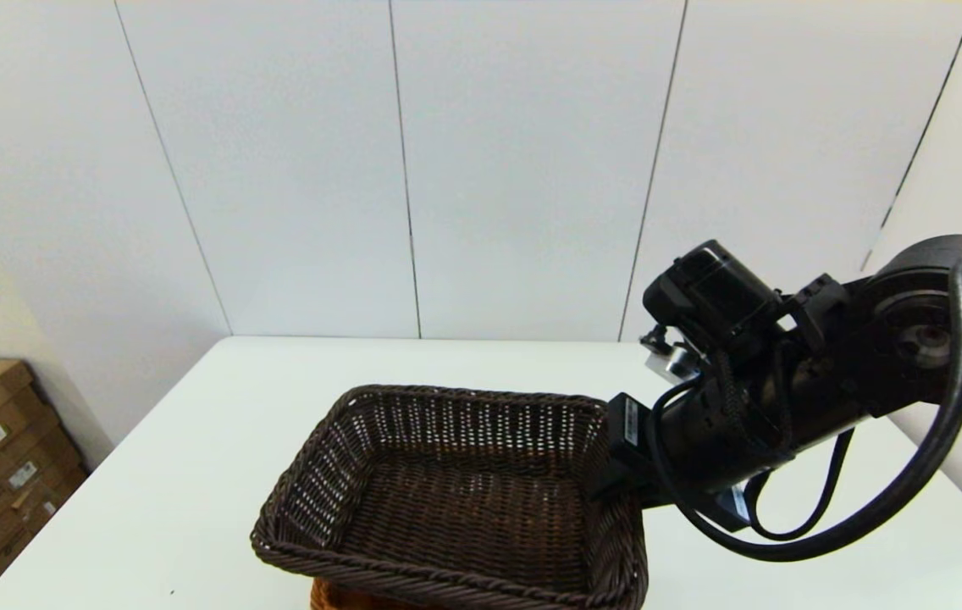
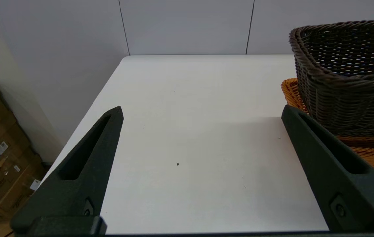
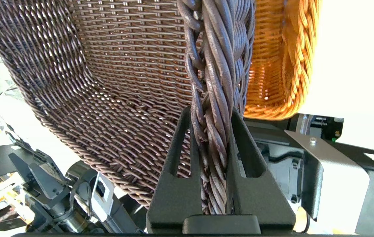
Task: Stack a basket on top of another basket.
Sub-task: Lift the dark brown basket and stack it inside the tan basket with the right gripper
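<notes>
Over the orange-tan basket (image 2: 371, 154), right end effector (image 3: 211, 131) pinches dark basket (image 1: 456, 491) rim; left end effector (image 2: 203, 115) spread wide.

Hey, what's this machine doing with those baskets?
The right gripper is clamped on the braided rim of the dark basket and holds it over the orange basket, which sits on the white table. The left gripper is open, off to the side over bare table.
</notes>
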